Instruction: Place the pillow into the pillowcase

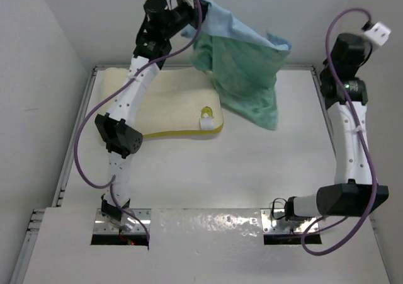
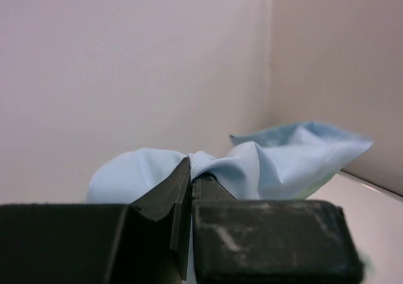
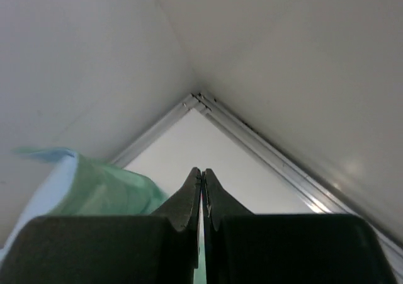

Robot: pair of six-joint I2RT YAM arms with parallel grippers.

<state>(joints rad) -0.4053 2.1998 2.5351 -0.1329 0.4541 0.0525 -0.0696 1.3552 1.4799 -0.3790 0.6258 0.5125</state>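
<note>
The cream-white pillow (image 1: 170, 101) with yellow trim lies flat at the back left of the table. My left gripper (image 1: 189, 7) is raised high above the pillow's far edge and is shut on a bunched fold of the pillowcase (image 1: 242, 70). The case hangs from it, light blue on top and teal-green below, its low corner reaching the table right of the pillow. In the left wrist view the jaws (image 2: 191, 164) pinch light blue cloth (image 2: 283, 158). My right gripper (image 1: 345, 48) is raised at the back right, apart from the case, shut and empty (image 3: 202, 174). The case's green side (image 3: 101, 189) shows at its left.
White walls enclose the table on the left, back and right. A metal rail (image 3: 252, 139) runs along the back right corner ahead of my right gripper. Purple cables (image 1: 85, 158) loop beside both arms.
</note>
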